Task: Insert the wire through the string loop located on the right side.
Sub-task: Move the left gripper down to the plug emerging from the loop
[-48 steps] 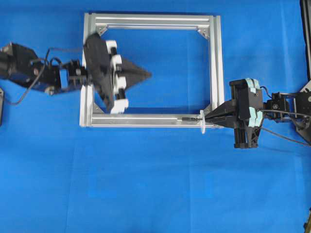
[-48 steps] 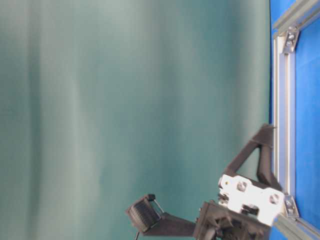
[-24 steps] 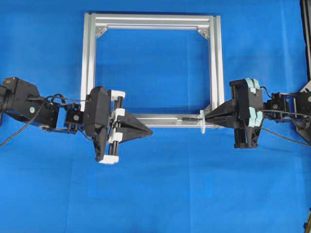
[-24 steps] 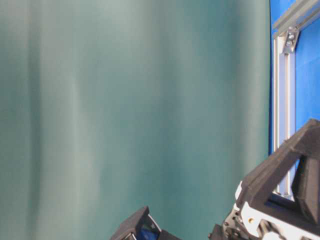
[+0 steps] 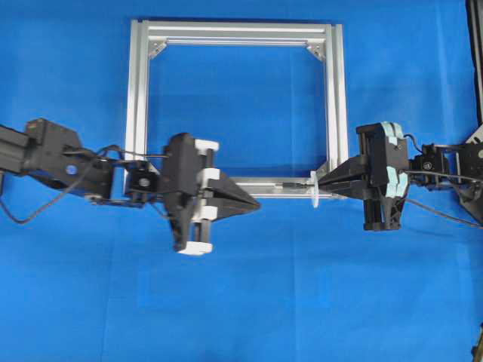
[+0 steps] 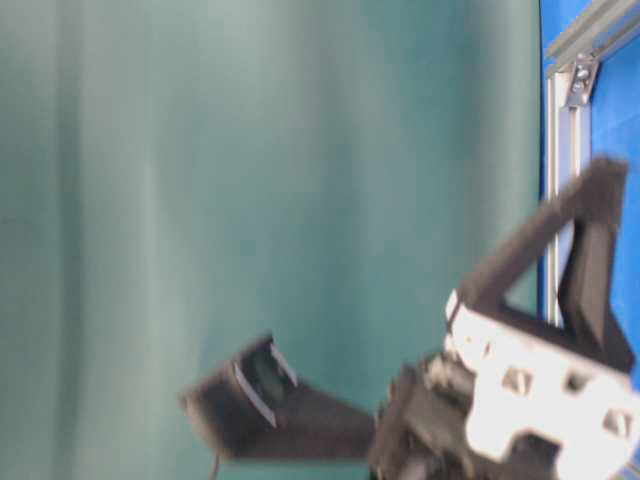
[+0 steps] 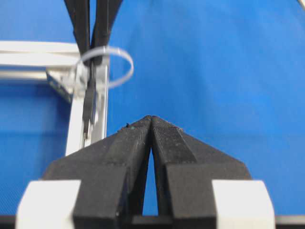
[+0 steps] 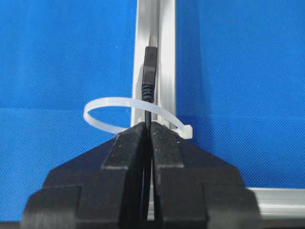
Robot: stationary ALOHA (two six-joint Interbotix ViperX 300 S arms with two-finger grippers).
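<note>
The wire's dark plug [image 5: 290, 183] lies along the silver frame's front bar [image 5: 264, 183]. My right gripper [image 5: 322, 183] is shut on the thin black wire just right of the white string loop [image 5: 314, 190]. In the right wrist view the wire runs out of the right gripper [image 8: 147, 125], passes through the string loop [image 8: 109, 100], and the plug [image 8: 149, 71] lies beyond it over the bar. My left gripper [image 5: 256, 204] is shut and empty, just in front of the bar and left of the plug. In the left wrist view the left gripper [image 7: 151, 118] points toward the plug [image 7: 88, 102] and string loop [image 7: 131, 67].
The square aluminium frame [image 5: 139, 98] lies on blue cloth, with triangular brackets in its corners [image 5: 315, 51]. A green curtain [image 6: 250, 200] fills most of the table-level view, where the left arm is a blur beside the frame [image 6: 565, 150].
My left arm swung from over the frame's left bar down and right to the front bar, toward the plug. The right gripper and the wire stayed put.
</note>
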